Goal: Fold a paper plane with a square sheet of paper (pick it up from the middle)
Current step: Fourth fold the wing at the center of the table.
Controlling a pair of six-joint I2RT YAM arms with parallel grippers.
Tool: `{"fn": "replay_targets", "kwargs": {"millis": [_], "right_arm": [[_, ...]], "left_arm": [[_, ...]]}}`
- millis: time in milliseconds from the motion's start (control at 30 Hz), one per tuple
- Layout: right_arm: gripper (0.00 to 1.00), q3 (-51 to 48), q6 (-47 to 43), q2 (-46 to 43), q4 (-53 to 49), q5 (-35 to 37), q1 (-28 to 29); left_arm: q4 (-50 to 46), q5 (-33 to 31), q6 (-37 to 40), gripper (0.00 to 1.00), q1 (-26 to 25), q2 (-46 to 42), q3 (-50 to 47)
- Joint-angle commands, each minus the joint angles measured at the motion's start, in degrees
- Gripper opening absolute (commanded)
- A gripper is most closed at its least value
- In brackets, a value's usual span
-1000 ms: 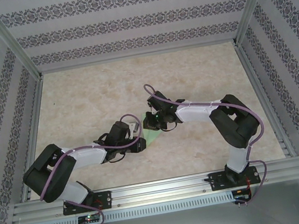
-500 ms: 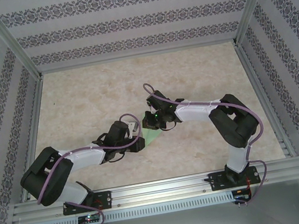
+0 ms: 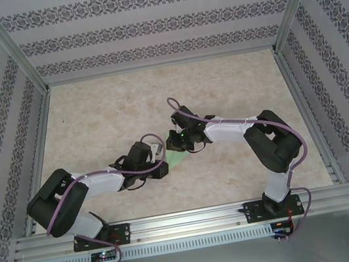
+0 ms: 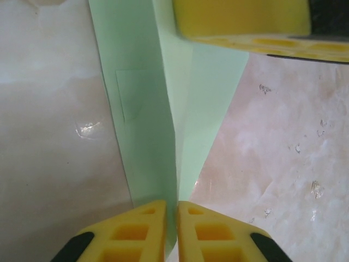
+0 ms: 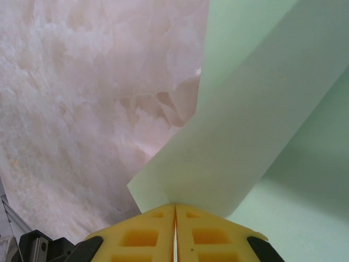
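The paper plane point(image 3: 178, 160) is a slim folded piece of pale green paper, held just above the table's middle between both grippers. My left gripper point(image 3: 165, 164) is closing on it. In the left wrist view its yellow fingers point(image 4: 136, 229) are closing around the raised centre crease of the paper point(image 4: 158, 109). My right gripper point(image 3: 178, 145) is shut on the far end. One of its yellow fingers point(image 4: 240, 22) shows at the top of the left wrist view. In the right wrist view the right gripper point(image 5: 175, 210) clamps a folded flap of the green paper point(image 5: 256, 125), which curls up over a lower layer.
The marbled beige tabletop point(image 3: 111, 108) lies around the arms. Aluminium rails point(image 3: 175, 220) frame the near edge and sides, with patterned walls behind. Purple cables loop over both arms.
My left gripper's jaws have narrowed around the paper's centre crease. Both arms have stayed almost where they were, and the right gripper keeps its hold.
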Motion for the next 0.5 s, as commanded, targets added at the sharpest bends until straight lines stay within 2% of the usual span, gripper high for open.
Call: {"fn": "replay_targets", "kwargs": {"millis": [0, 233, 467], "right_arm": [[0.09, 1.5, 0.3, 0.3, -0.4, 0.4, 0.1], [0.09, 1.7, 0.3, 0.1, -0.4, 0.3, 0.3], [0.1, 1.8, 0.3, -0.2, -0.6, 0.3, 0.3]], "left_arm": [[1.4, 0.5, 0.7, 0.12, 0.1, 0.3, 1.3], [0.8, -2.3, 1.2, 0.23, 0.0, -1.5, 0.8], [1.9, -2.0, 1.7, 0.24, 0.0, -1.2, 0.8]]}}
